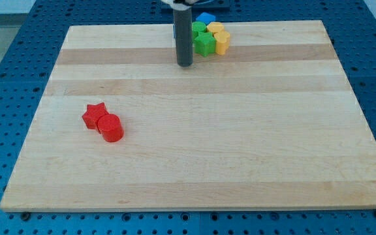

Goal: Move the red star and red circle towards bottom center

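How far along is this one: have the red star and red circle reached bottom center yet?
Nothing looks done: the red star and red circle sit touching at the board's left, short of bottom center. My tip is near the view's top, beside the green blocks, far from both. The whole push remains.

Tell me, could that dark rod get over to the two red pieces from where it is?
Probably yes. My tip is near the view's top, beside the green, yellow and blue blocks; only bare board separates it from the red star and red circle.

My tip [185, 64] stands well apart from the red star [94, 115].
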Tool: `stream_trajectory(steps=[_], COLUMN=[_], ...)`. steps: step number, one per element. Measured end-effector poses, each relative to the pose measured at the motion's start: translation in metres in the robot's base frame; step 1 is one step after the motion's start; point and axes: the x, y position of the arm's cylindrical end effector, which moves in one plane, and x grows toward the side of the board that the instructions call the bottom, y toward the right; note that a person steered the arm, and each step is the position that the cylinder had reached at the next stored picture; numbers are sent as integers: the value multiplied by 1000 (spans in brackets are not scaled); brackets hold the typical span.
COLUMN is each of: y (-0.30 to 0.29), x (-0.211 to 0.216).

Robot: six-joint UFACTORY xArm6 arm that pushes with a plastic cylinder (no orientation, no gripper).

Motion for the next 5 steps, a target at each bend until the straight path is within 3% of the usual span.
stream_trajectory(steps=[1,5], y=[0,0], x=[35,30])
